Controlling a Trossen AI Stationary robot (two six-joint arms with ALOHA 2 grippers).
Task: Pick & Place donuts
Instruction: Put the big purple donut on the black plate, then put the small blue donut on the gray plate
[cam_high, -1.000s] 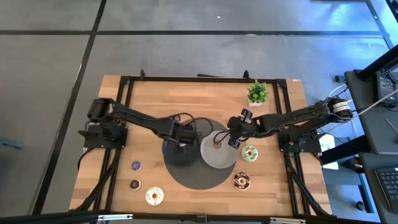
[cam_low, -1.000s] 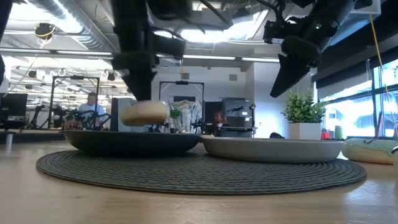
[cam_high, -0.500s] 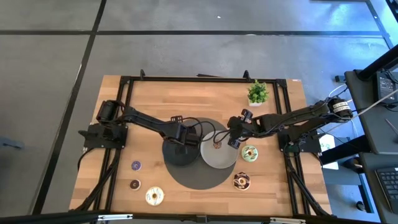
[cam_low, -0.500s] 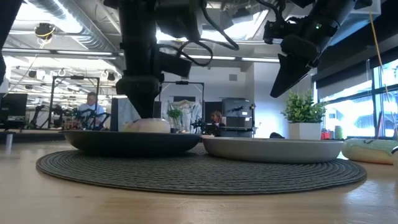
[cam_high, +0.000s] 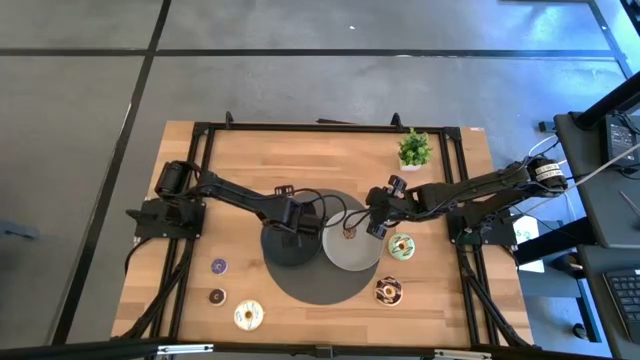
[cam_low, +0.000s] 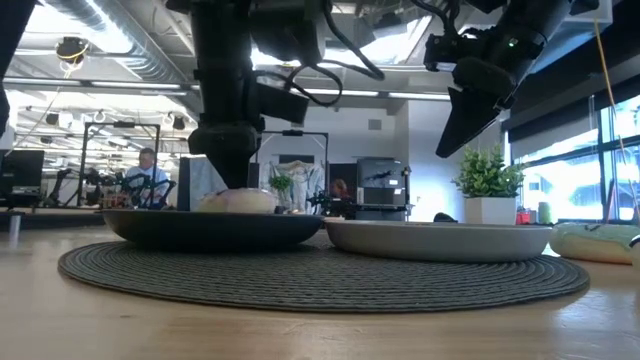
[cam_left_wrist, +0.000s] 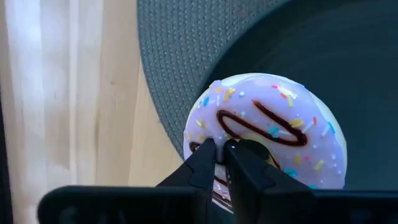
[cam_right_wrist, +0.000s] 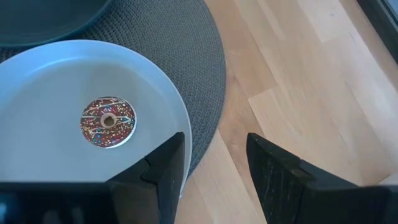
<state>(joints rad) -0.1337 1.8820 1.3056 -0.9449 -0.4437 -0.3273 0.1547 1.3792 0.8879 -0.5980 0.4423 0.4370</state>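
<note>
My left gripper stands over the dark plate and is shut on a pale purple donut with a chocolate drizzle and sprinkles. In the low view this donut sits on the dark plate. My right gripper is open and hovers above the right edge of the grey plate. On that plate lies a small chocolate donut with sprinkles, flat on its underside. More donuts lie flat on the wood: tiny purple, tiny brown, cream, green-white, chocolate. My left gripper comes at the purple donut from above, pointing down. Its fingers are closed on the ring beside the hole; the fingers themselves cover the exact spot. The donut lies level, with its underside on the dark plate.
Both plates sit on a round woven mat at the table's middle. A small potted plant stands near the far right corner. Bare wood lies to the left of the mat and along the far edge. A person sits in the room behind.
My left gripper has come down, carrying the purple donut from a little above the dark plate onto it. The donut hung clear of the plate a second ago and now rests on it. The fingers stay shut on it.
</note>
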